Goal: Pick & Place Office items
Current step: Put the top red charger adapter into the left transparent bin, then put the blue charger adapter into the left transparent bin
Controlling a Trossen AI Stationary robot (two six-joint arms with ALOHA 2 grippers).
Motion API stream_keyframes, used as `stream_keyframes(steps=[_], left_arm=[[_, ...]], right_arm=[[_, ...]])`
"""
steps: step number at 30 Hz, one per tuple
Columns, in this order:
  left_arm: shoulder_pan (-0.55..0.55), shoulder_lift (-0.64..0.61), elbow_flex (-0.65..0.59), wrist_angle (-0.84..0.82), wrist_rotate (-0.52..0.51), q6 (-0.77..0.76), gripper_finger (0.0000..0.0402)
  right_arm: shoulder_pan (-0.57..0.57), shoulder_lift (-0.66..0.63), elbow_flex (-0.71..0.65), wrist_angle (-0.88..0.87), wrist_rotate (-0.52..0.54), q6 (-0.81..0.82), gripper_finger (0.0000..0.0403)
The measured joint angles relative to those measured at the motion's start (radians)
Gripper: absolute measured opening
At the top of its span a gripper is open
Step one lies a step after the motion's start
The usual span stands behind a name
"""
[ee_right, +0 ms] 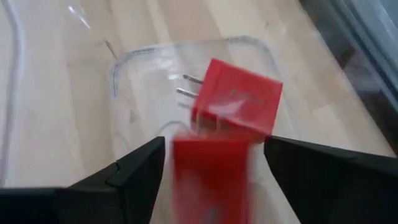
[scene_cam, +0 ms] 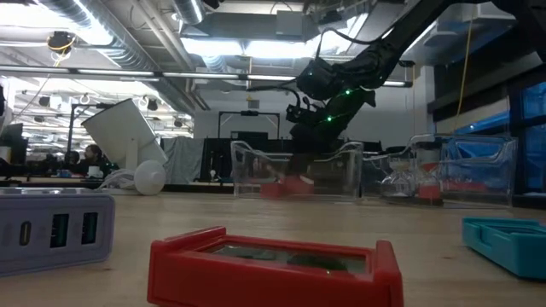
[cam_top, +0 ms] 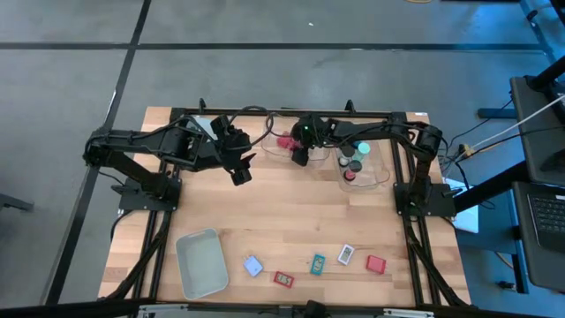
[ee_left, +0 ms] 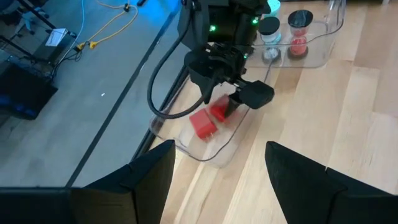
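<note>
My right gripper (cam_top: 300, 157) hangs open over a clear bin (cam_top: 284, 148) at the far middle of the table. In the right wrist view a red block (ee_right: 210, 168) shows blurred between its fingers, above a second red block with metal prongs (ee_right: 239, 102) lying on the bin floor. My left gripper (cam_top: 240, 172) hovers open and empty just left of that bin, looking at it (ee_left: 205, 146). On the near side lie a pale blue block (cam_top: 253, 266), a red card (cam_top: 283, 279), a teal card (cam_top: 318, 262), a white card (cam_top: 345, 254) and a red block (cam_top: 376, 264). My right gripper comes at the bin from above, pointing down. The blurred red block (ee_left: 219, 112) sits in the wide gap between its fingers, just over the bin floor. I cannot tell whether either finger touches it.
A second clear bin (cam_top: 364, 168) to the right holds several stubby cylinders (cam_top: 353, 165). A grey-white tray (cam_top: 201, 262) lies near the near-left corner. Bare wood spans the table's middle. A black frame runs along the far and side edges.
</note>
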State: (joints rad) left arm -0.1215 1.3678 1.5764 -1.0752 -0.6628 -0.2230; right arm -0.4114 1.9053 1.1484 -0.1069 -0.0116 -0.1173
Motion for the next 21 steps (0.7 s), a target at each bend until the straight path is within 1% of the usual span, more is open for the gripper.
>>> stream_keyframes(steps=[8, 11, 14, 16, 18, 21], left_arm=[[0.0, 0.0, 0.0, 0.0, 0.0, -0.001, 0.0246], [0.0, 0.0, 0.0, 0.0, 0.0, -0.003, 0.0246], [0.0, 0.0, 0.0, 0.0, 0.009, -0.004, 0.0246], [0.001, 0.001, 0.0, -0.001, 0.062, -0.019, 0.0246], [0.001, 0.008, -0.003, 0.001, 0.158, -0.034, 0.0246], [-0.004, 0.027, -0.043, 0.003, 0.303, -0.016, 0.0246]], right_arm=[[0.0, -0.014, 0.001, -0.001, -0.003, 0.032, 0.032], [0.0, -0.053, 0.048, -0.081, -0.003, 0.035, 0.0331], [0.0, -0.117, 0.141, -0.223, -0.003, 0.042, 0.0334], [0.006, -0.164, 0.196, -0.331, -0.003, 0.072, 0.0333], [0.02, -0.207, 0.231, -0.411, -0.003, 0.089, 0.0331], [0.053, -0.284, 0.238, -0.503, -0.004, 0.112, 0.0326]])
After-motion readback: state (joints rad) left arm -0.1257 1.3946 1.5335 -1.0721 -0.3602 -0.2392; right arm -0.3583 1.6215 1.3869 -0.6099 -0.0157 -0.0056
